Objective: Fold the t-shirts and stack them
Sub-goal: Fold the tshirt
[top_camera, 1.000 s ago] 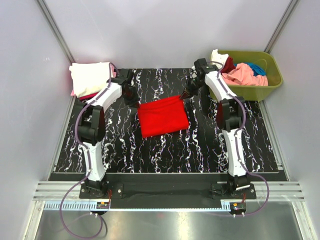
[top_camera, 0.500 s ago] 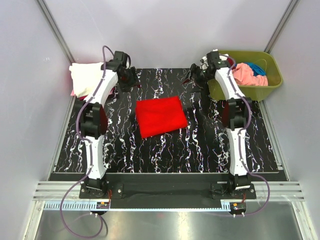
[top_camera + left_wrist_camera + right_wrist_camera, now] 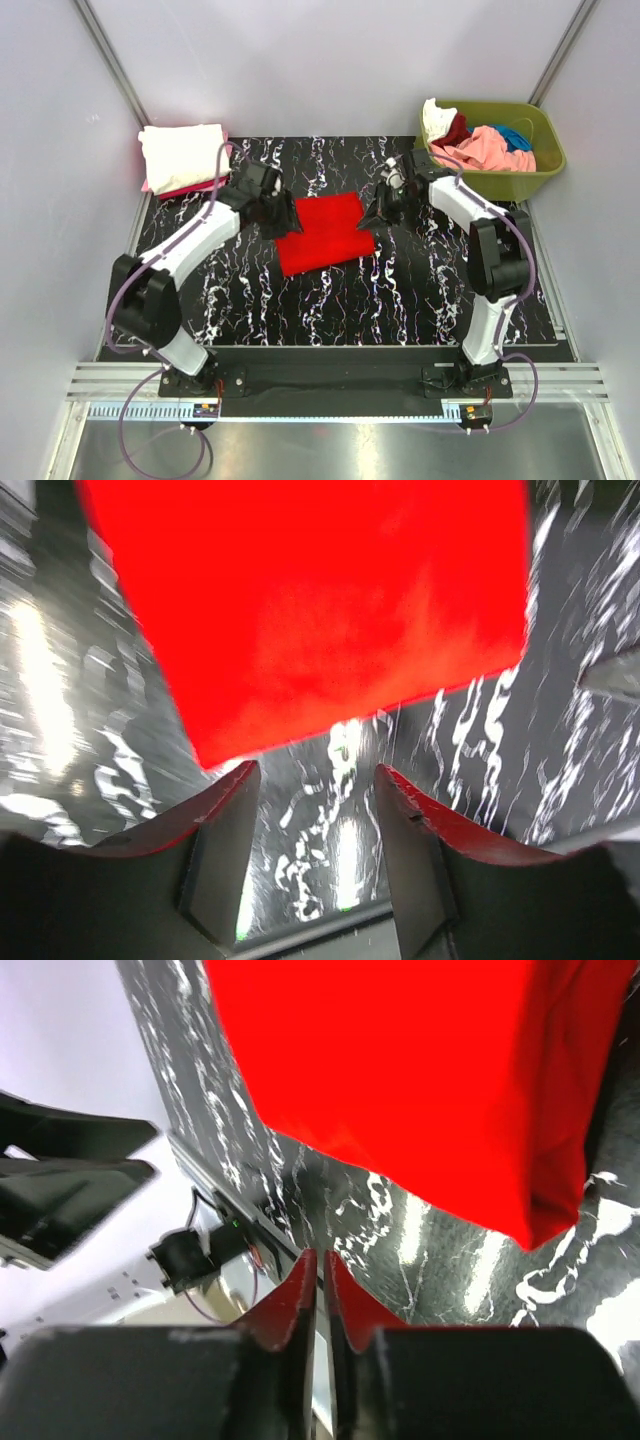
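A folded stack point(image 3: 180, 155) is kept far left. The left pincer point(image 3: 283, 218) is held wide and empty over the left edge of the bright red t-shirt point(image 3: 325, 238), which is laid folded on the tabletop point(image 3: 400, 290). The right pincer point(image 3: 372, 215) is nearly closed on nothing at its right edge. A carry to the stack is judged next: both edges are to be gripped, with bare tabletop between.

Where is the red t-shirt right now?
In the top view, the folded red t-shirt lies flat near the middle of the table, between the left gripper and the right gripper.
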`<state>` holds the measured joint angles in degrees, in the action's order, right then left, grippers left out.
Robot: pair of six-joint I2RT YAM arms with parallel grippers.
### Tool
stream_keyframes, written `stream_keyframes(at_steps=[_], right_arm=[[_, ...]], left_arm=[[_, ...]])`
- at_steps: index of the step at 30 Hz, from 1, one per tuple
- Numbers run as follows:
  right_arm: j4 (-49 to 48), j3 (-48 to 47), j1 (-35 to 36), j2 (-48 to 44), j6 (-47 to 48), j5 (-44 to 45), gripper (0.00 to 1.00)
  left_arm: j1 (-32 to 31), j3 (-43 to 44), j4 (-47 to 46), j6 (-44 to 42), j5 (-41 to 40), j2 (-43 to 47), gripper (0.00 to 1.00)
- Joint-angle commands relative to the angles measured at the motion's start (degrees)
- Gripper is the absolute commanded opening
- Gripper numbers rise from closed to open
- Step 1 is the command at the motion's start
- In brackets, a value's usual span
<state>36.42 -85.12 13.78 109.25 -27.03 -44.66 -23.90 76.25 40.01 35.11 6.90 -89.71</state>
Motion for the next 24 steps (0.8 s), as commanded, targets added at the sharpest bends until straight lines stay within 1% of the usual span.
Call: stream_keyframes(at_steps=[1, 3, 6, 11, 12, 13, 16, 18, 21, 24], right_arm=[[-5.1, 2.4, 0.5, 2.6, 2.1, -3.3, 0.11], [-3.9, 2.5, 0.0, 5.5, 4.1, -3.1, 0.08], [-4.7, 4.4, -0.7, 9.3, 5.0, -2.4, 0.05], [-7.8, 10.8, -0.9, 12.4, 5.8, 4.8, 0.04], [-8.7, 12.4, -1.0, 12.7, 5.3, 3.1, 0.01], [-10.6, 13.6, -2.3, 12.6, 4.4, 2.3, 0.01], [-10.2, 14.5, -2.5, 11.3, 4.3, 6.1, 0.01], [-8.6, 14.9, -2.5, 10.7, 4.3, 8.4, 0.0], [-8.2, 17.1, -2.5, 8.6, 3.7, 9.3, 0.0], [-6.7, 18.9, -2.4, 3.7, 3.2, 10.6, 0.04]], left_arm=[[-1.8, -5.2, -9.2, 4.3, 3.2, -1.8, 0.53], [-2.3, -7.3, -12.9, 5.4, 3.8, -2.3, 0.52], [-2.4, -10.8, -15.4, 5.9, 3.2, -4.6, 0.49], [-2.3, -17.4, -19.3, 6.4, 2.1, -8.5, 0.46], [-2.4, -18.4, -19.8, 6.5, 2.0, -8.9, 0.45], [-2.4, -20.1, -20.1, 6.4, 1.6, -9.4, 0.44], [-2.3, -23.0, -21.0, 6.4, 0.9, -8.8, 0.43], [-2.3, -23.6, -20.3, 6.0, -0.6, -7.9, 0.43], [-2.4, -22.3, -16.8, 4.4, -3.1, -5.5, 0.43], [-3.4, -17.4, -11.5, 2.2, -6.4, -3.0, 0.47]])
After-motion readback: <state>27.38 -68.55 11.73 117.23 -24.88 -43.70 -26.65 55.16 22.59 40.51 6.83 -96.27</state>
